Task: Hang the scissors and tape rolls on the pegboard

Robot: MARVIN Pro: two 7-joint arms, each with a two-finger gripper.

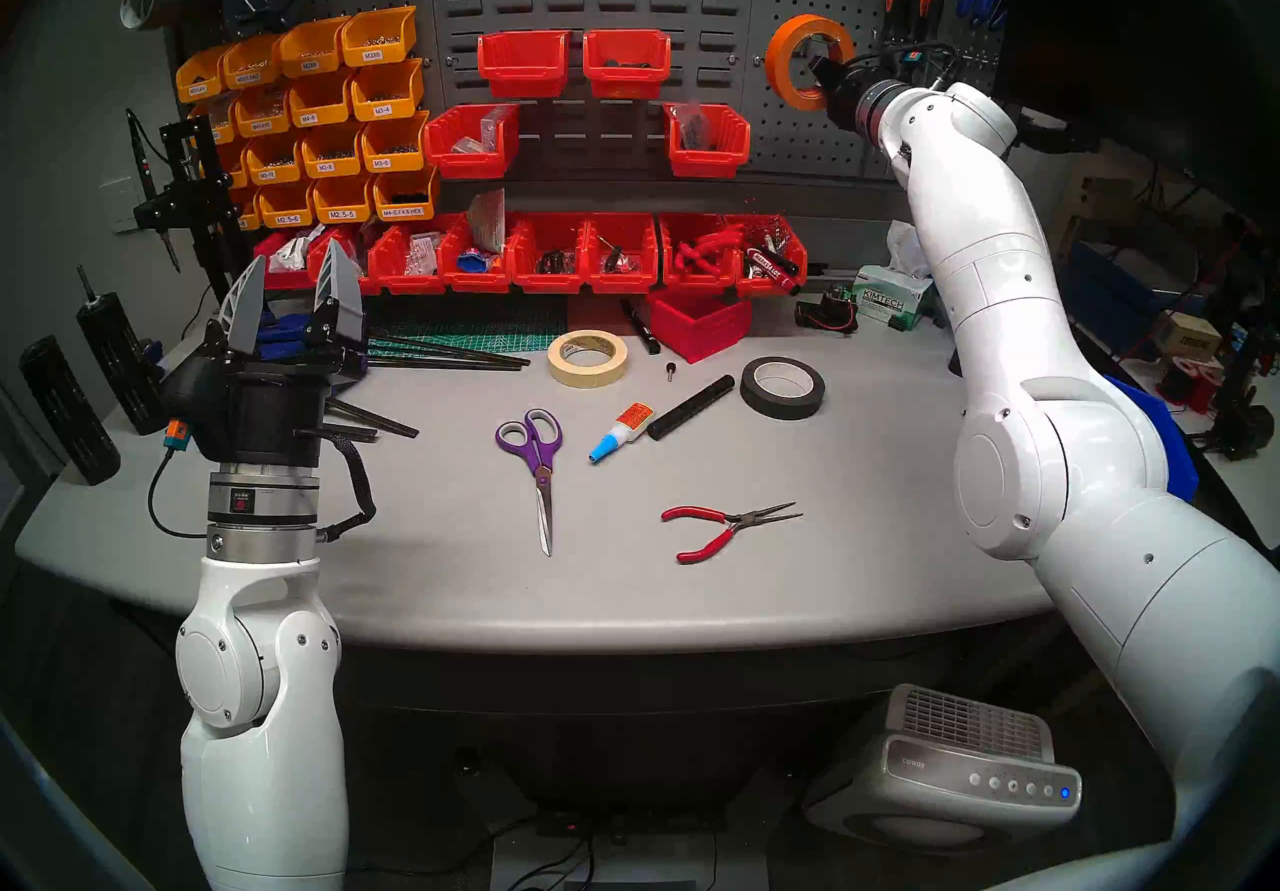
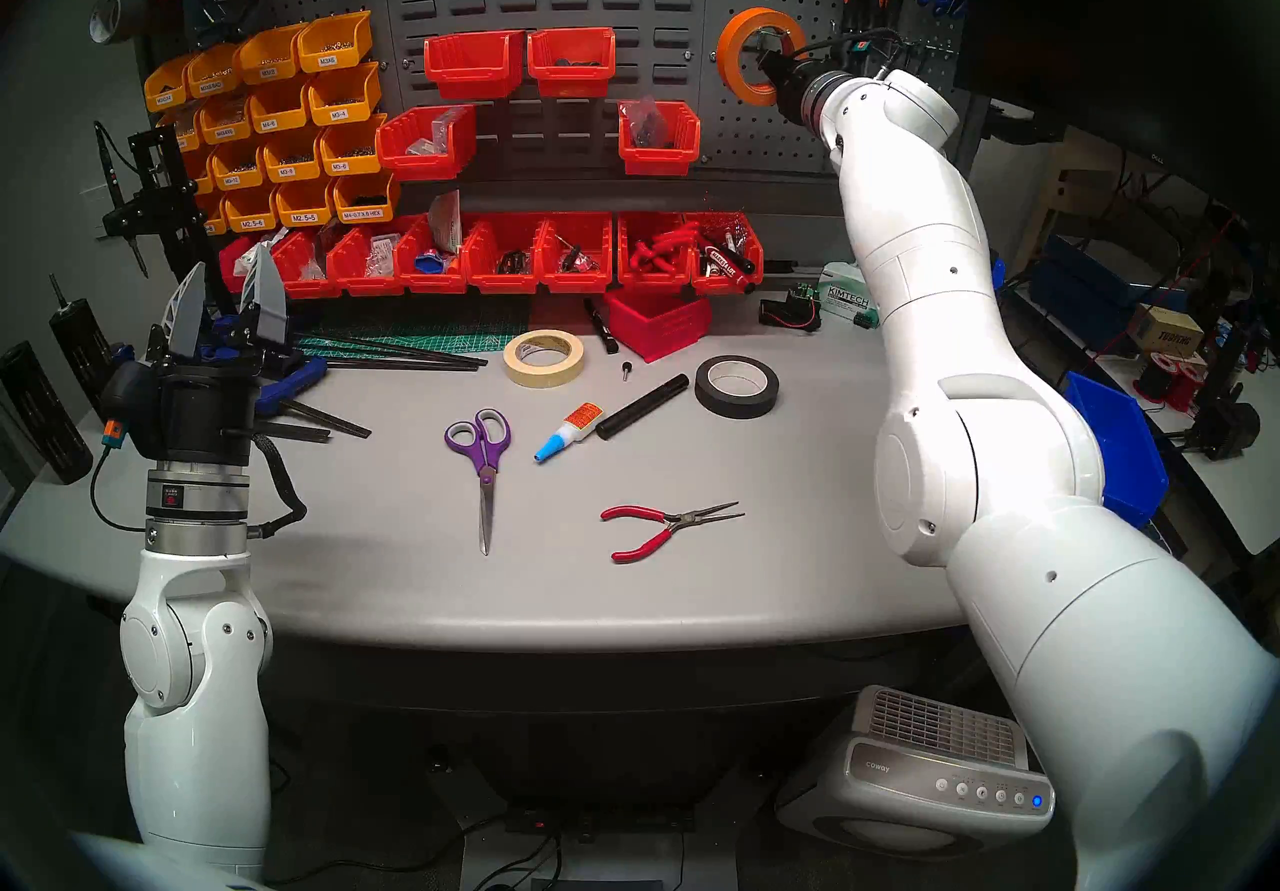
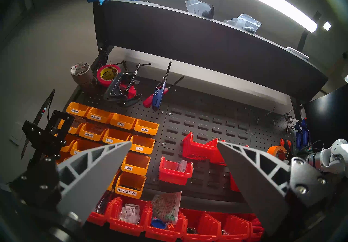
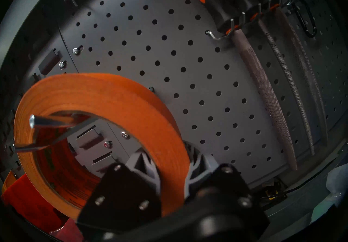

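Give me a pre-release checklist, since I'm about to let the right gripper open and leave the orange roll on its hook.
1. Right gripper shut on the orange roll: ok.
2. Hook passes through the roll's hole: ok.
3. Roll's weight resting on the hook: cannot tell.
4. Roll clear of the files on the pegboard: ok.
5. Left gripper open, away from the board: ok.
6. Cream roll and scissors hung: not ok, both on the table.
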